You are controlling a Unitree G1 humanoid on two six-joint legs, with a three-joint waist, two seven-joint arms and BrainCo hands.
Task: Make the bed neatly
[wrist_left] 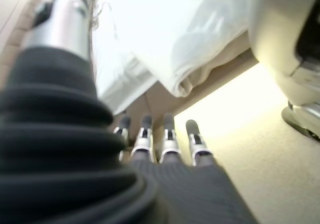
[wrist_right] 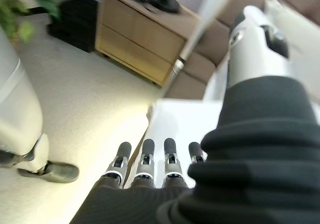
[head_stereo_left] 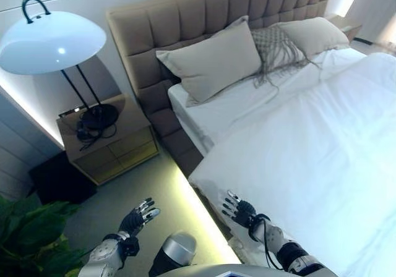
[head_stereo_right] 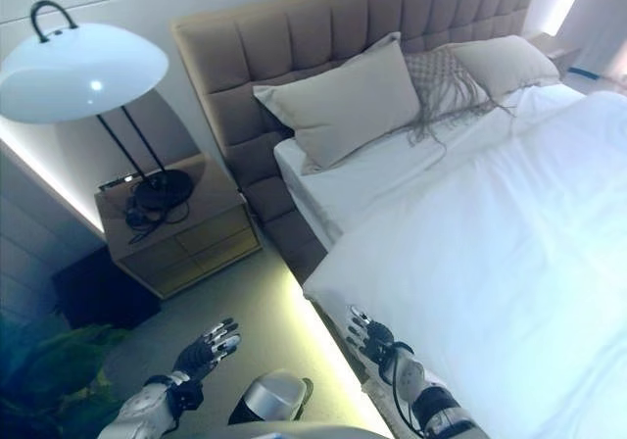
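A white duvet [head_stereo_left: 309,147] lies spread over the bed, its near corner [head_stereo_left: 207,175] hanging over the bed's edge. Beyond it the white sheet [head_stereo_left: 213,107] shows below two beige pillows [head_stereo_left: 213,60] and a fringed grey cushion [head_stereo_left: 278,48] leaning on the tufted headboard [head_stereo_left: 185,20]. My right hand [head_stereo_left: 240,210] is open, fingers straight, hovering at the duvet's near edge. Out over the carpet beside the bed, my left hand [head_stereo_left: 139,218] is open too and holds nothing. The left wrist view shows the duvet's folded corner [wrist_left: 187,81] past the fingers [wrist_left: 170,134].
A wooden nightstand [head_stereo_left: 111,144] stands left of the bed with a black lamp base [head_stereo_left: 99,116] and cables; the white lamp shade [head_stereo_left: 49,42] reaches out above it. A black box [head_stereo_left: 55,181] and a green plant [head_stereo_left: 31,234] sit at the lower left. Carpet [head_stereo_left: 167,196] runs alongside the bed.
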